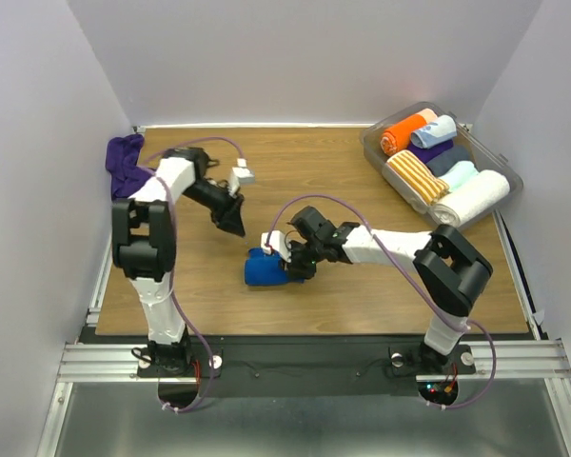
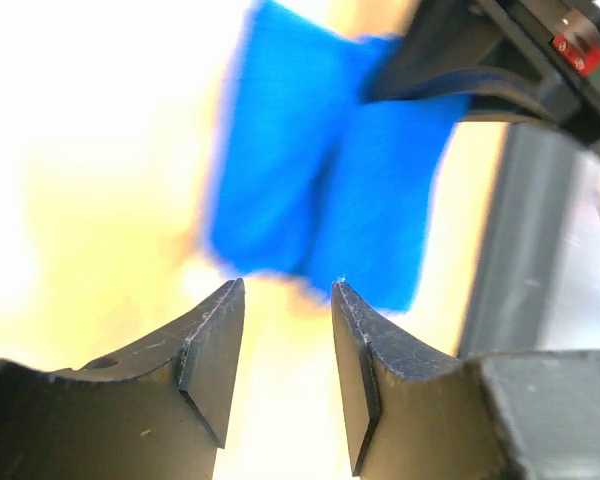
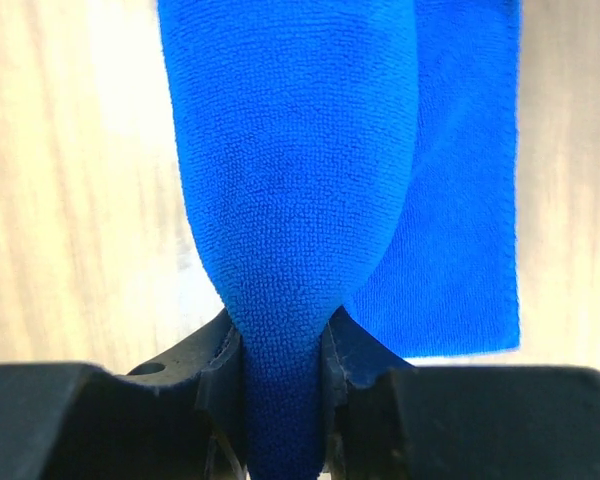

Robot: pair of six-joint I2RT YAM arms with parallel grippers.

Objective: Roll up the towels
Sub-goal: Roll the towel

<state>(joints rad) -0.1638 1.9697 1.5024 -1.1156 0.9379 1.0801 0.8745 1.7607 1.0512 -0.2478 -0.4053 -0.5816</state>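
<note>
The royal blue towel [image 3: 300, 200] lies bunched near the middle of the surface [image 1: 362, 286], one plush fold pinched in the right claw [image 3: 280, 345]. The left claw [image 2: 286, 292] hangs just beside it, partly open, holding nothing. The dark purple towel [image 1: 124, 162] sits crumpled at the far left corner, partly hidden by the left arm.

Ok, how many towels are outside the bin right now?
2. The blue towel lies on the table, pinched in the right tool. The purple towel is bunched at the far left corner, partly behind the left arm, which could hide more.
</note>
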